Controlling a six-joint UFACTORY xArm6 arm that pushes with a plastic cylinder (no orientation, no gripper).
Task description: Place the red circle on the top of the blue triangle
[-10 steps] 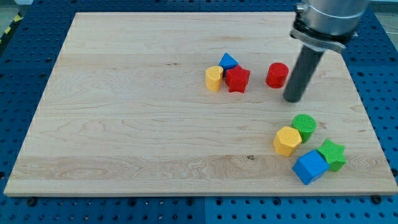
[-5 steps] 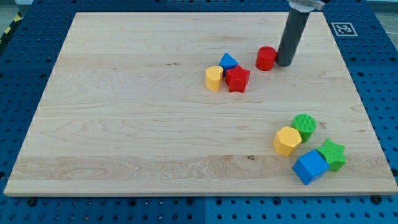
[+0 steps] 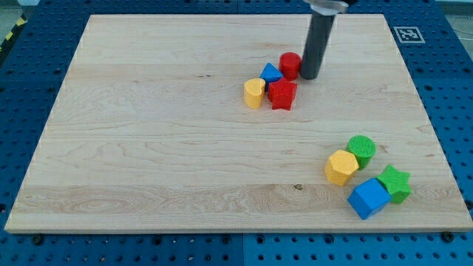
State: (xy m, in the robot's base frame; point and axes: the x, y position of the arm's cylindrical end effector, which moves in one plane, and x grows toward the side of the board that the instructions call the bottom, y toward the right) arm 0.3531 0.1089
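The red circle (image 3: 290, 65) lies on the wooden board just to the right of and slightly above the blue triangle (image 3: 271, 72), touching or nearly touching it. My tip (image 3: 308, 76) stands right against the red circle's right side. The blue triangle sits in a small cluster with a yellow block (image 3: 254, 93) at its lower left and a red star (image 3: 282, 94) below it.
A second cluster lies at the view's lower right: a green circle (image 3: 361, 148), a yellow hexagon-like block (image 3: 341, 167), a blue cube (image 3: 368, 198) and a green star (image 3: 395, 183). The board (image 3: 148, 148) rests on a blue perforated table.
My tip has swung from the lower right of the red circle to its right side and pushed it left and up, from apart to right beside the blue triangle.
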